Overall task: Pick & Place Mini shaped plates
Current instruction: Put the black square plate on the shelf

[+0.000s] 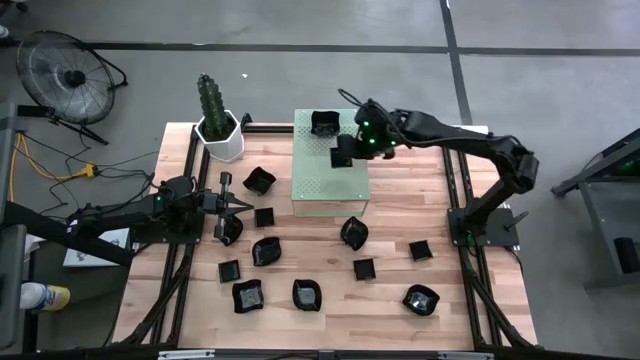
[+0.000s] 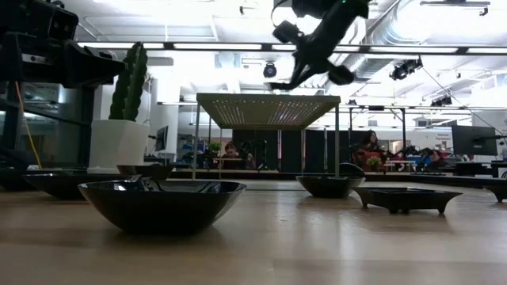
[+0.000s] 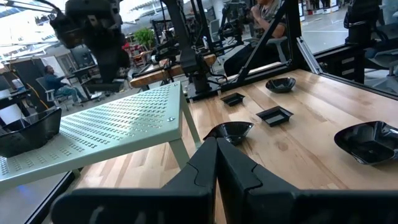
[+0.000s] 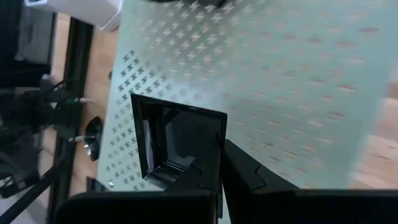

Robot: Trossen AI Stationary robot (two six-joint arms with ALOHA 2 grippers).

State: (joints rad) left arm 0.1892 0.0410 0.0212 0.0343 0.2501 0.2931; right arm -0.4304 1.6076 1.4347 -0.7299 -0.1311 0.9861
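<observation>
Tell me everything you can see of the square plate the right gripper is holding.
The square plate is a small glossy black dish with raised, sloping walls and a flat floor. It looks like glazed ceramic or plastic; which one cannot be told. The right gripper is shut on one rim, so the plate hangs tilted in the air above the pale green perforated block, not touching it. In the high view it shows as a dark square over the block's top, near another black dish resting there.
</observation>
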